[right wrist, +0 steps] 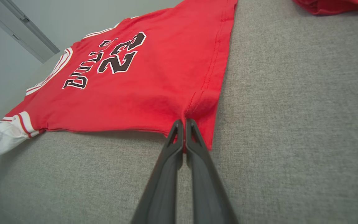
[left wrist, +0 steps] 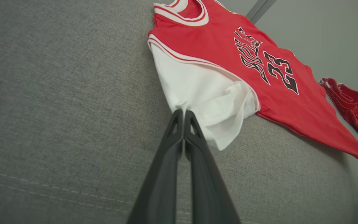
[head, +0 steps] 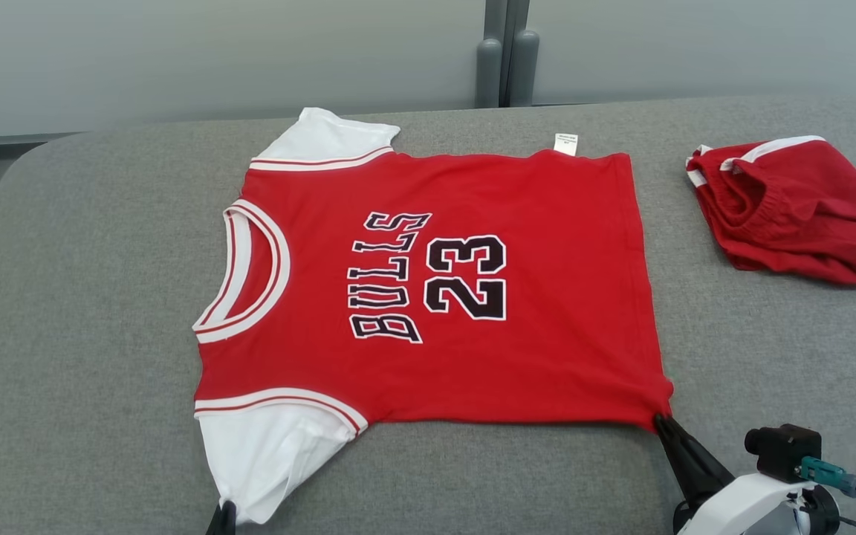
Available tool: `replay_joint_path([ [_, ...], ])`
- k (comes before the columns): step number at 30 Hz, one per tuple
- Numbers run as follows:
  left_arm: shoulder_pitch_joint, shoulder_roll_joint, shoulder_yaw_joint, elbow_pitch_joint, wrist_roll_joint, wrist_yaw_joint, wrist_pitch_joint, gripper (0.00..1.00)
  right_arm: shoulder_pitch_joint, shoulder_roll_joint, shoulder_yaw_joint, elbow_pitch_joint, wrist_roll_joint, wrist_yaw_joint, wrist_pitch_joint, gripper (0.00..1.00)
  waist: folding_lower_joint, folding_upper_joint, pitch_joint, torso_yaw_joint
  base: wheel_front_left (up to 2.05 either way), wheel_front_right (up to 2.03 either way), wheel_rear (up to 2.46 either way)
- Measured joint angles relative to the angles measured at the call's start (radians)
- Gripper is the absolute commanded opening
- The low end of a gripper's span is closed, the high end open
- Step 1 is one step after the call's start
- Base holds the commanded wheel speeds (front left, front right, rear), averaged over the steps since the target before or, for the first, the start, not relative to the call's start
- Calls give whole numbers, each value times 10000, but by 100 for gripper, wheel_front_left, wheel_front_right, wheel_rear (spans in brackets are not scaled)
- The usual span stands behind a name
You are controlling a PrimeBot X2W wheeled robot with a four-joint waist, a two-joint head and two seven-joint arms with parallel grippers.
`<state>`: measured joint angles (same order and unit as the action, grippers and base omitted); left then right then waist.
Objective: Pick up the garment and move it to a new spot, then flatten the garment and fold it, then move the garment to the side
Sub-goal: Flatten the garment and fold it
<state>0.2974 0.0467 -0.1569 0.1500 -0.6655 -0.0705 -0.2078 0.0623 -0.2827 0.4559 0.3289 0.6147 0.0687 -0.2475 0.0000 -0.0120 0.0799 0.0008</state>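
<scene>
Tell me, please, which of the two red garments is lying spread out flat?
The Bulls 23 jersey with white sleeves, mid-table; the red shorts to its right lie bunched up.

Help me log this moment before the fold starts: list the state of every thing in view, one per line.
jersey: spread flat, print side up, unfolded, far sleeve tucked slightly.
left gripper: shut on the jersey's near white sleeve edge.
right gripper: shut on the jersey's near red hem corner.
red shorts: bunched in a heap, apart from the jersey, untouched.
</scene>
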Motion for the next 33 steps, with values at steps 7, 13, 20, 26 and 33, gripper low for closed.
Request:
replay_joint_path([
  [7, -13, 40, -67, 669, 21, 0, 150, 0, 81, 105, 13, 293, -148, 2, 0, 0, 0, 0, -25, -31, 0, 0, 0],
  [13, -192, 142, -194, 1057, 196, -2, 282, 0, 19, 240, 132, 525, -554, 8, -15, 0, 0, 0, -33, -81, 0, 0, 0],
  [20, -537, 222, -236, 1290, 288, -4, 278, 0, -182, 403, 117, 723, -857, 8, -17, 45, 0, 0, -5, -147, 0, 0, 0],
  [26, -545, 301, -255, 1448, 324, -6, 282, 19, -178, 362, 174, 982, -1321, 2, -27, 100, 0, 0, 37, -161, 0, 0, 0],
  [33, -544, 397, -180, 1453, 324, -10, 303, 99, -81, 303, -171, 989, -1394, -21, -27, 100, 0, 0, 102, -144, 0, 0, 0],
])
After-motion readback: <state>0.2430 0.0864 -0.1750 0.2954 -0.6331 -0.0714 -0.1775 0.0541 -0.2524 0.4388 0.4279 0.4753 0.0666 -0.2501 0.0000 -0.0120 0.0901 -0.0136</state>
